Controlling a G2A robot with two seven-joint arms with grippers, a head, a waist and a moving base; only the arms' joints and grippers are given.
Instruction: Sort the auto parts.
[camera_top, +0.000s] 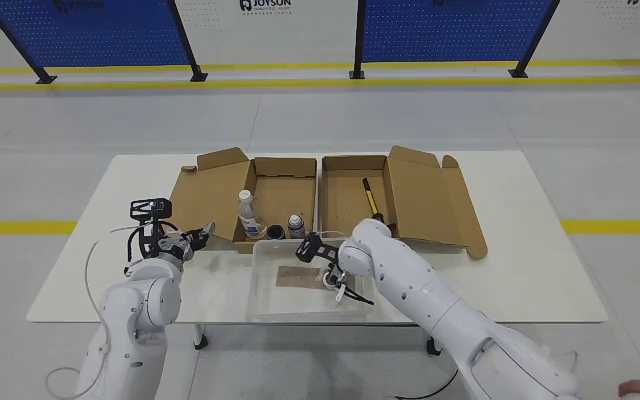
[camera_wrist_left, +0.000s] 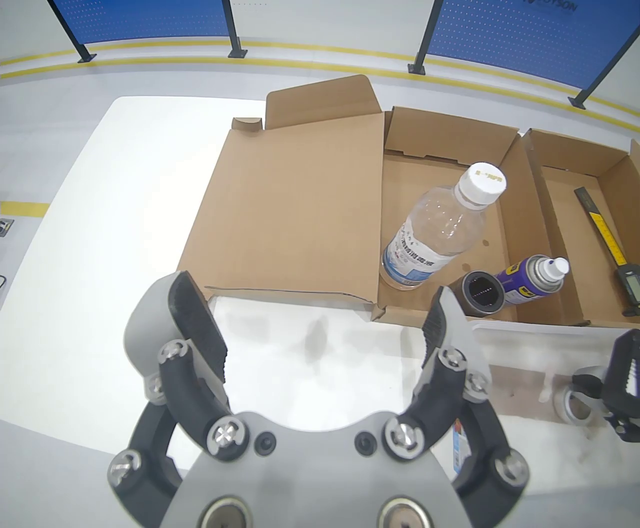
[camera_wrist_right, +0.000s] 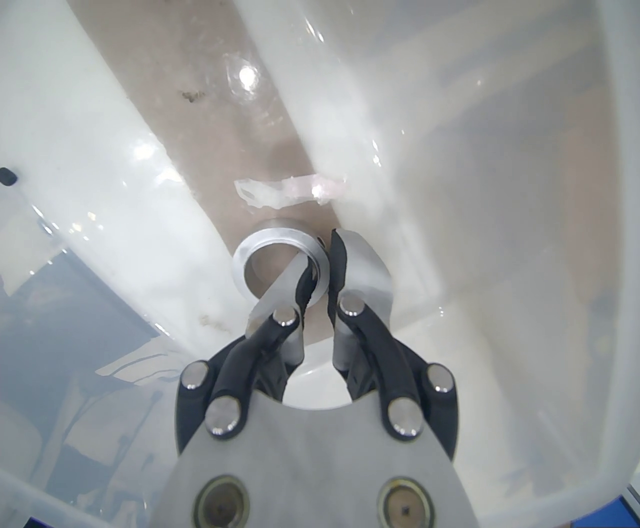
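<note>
1. Two open containers of cardboard sit side by side at the far middle of the white table (camera_top: 520, 265): a left box (camera_top: 290, 185) and a right box (camera_top: 343, 205), each with its flaps spread open.
2. The left box holds three things. A clear water bottle (camera_wrist_left: 440, 232) with a white cap stands at the left of its floor. A blue spray can (camera_wrist_left: 527, 280) and a short black cylinder (camera_wrist_left: 481, 292) are by the box's near wall, with the cylinder just left of the can.
3. The right box holds a yellow and black caliper (camera_top: 371, 200), lying lengthwise from far to near on the right part of the floor.
4. A clear plastic bin (camera_top: 258, 288) sits just on the near side of both boxes, at the middle of the table's near edge.
5. The right gripper (camera_wrist_right: 322, 255) is down inside the bin, in its right part. Its fingers are closing on a silver metal ring (camera_wrist_right: 270, 236), with one finger through the hole and the other outside, the ring's wall between them. Whether the ring touches the bin's floor cannot be told.
6. The left gripper (camera_wrist_left: 310, 290) hangs over bare table just left of the bin, near the left box's spread flap. Its fingers are wide apart with nothing between them.
</note>
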